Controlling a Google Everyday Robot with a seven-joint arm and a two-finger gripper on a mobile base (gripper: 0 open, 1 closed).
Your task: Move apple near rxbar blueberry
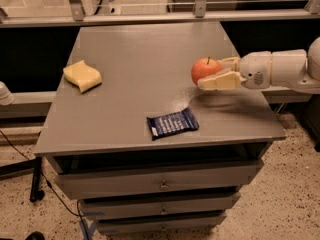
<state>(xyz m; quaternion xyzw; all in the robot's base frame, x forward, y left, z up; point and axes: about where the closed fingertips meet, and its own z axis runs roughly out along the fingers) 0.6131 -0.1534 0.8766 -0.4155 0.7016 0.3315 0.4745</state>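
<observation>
Above the right side of a grey cabinet top (150, 59), cream two-finger gripper (214, 75) clamped around a round red-orange apple (204, 69), lifted clear, flat dark blue rxbar blueberry wrapper (172, 123) apart near the front edge, yellow wavy sponge (82, 75) at left.

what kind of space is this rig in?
Likely a robot lab or test bay, not a home: a grey drawer cabinet serves as the worktop, the speckled floor has a loose cable on it, and a metal rail runs behind. The claw holds the apple above the cabinet's right side.
</observation>
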